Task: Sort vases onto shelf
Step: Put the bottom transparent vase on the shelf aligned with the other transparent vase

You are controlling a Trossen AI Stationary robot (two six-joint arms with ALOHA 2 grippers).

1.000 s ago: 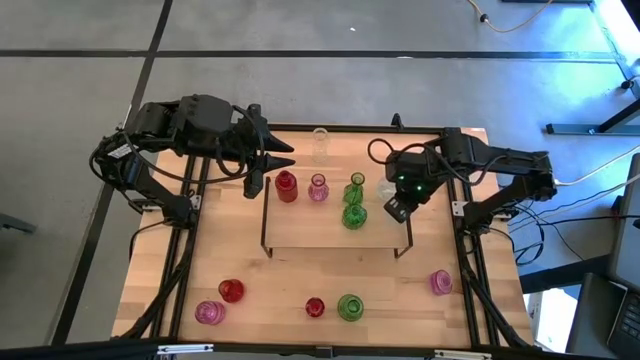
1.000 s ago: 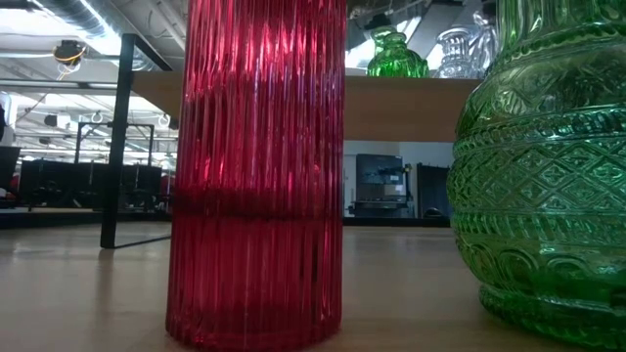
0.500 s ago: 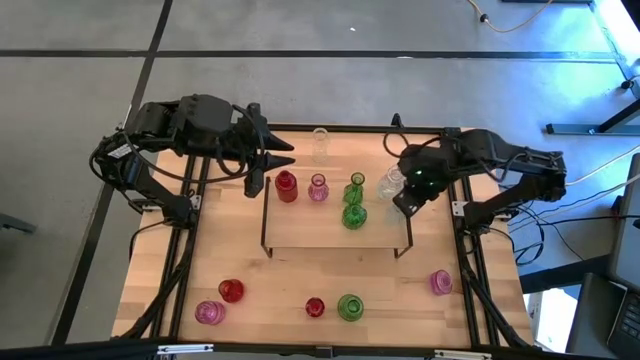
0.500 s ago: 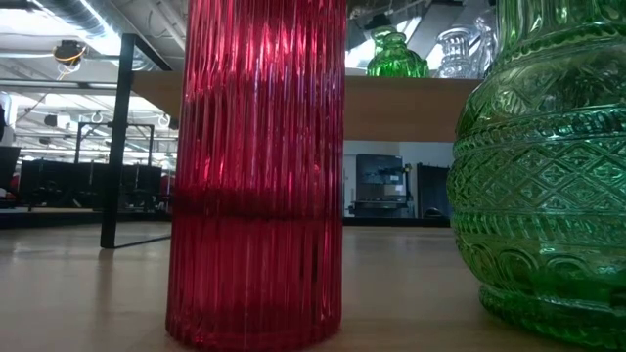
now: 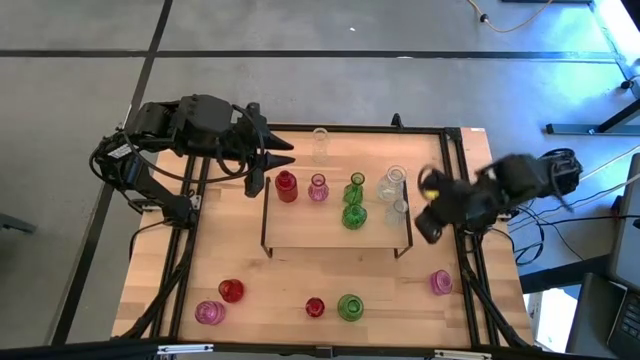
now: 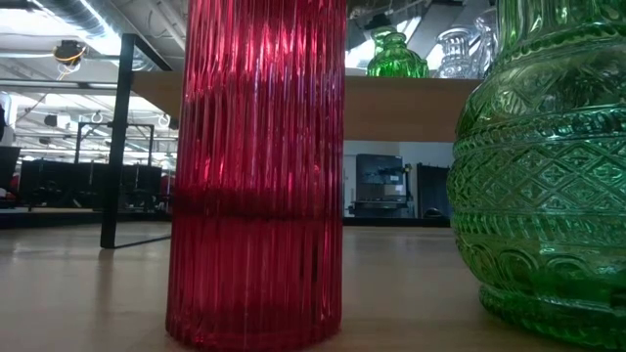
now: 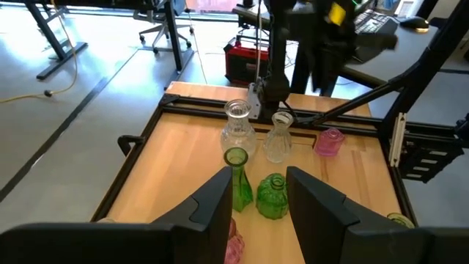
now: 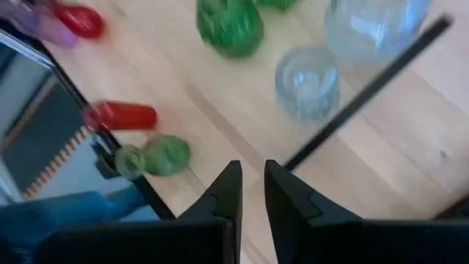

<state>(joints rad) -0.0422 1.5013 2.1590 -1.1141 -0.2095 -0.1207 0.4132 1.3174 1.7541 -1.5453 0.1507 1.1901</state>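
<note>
The light-wood shelf [image 5: 320, 228] carries a red vase [image 5: 286, 186], a pink vase [image 5: 318, 188], two green vases [image 5: 354, 200] and two clear vases [image 5: 395, 195], all standing upright. Another clear vase [image 5: 320, 143] stands on the table at its far edge. Several red, pink and green vases [image 5: 231, 290] stand along the near edge. My left gripper [image 5: 283, 155] hovers open and empty at the shelf's far left corner. My right gripper [image 5: 424, 222] is blurred, just right of the shelf, empty, with a narrow gap between its fingers [image 8: 253, 176].
The shelf's black legs [image 5: 410, 235] stand close beside my right gripper. A pink vase [image 5: 441, 282] stands on the table near it. In the low view a red ribbed vase [image 6: 254, 176] and a green vase [image 6: 548, 166] stand close up. Bare wood lies in front of the shelf [image 5: 330, 275].
My right gripper has drawn back from over the shelf's right end toward the table's right edge, moving fast. This uncovers a small clear vase standing at that end beside the larger clear one. My left arm has kept still.
</note>
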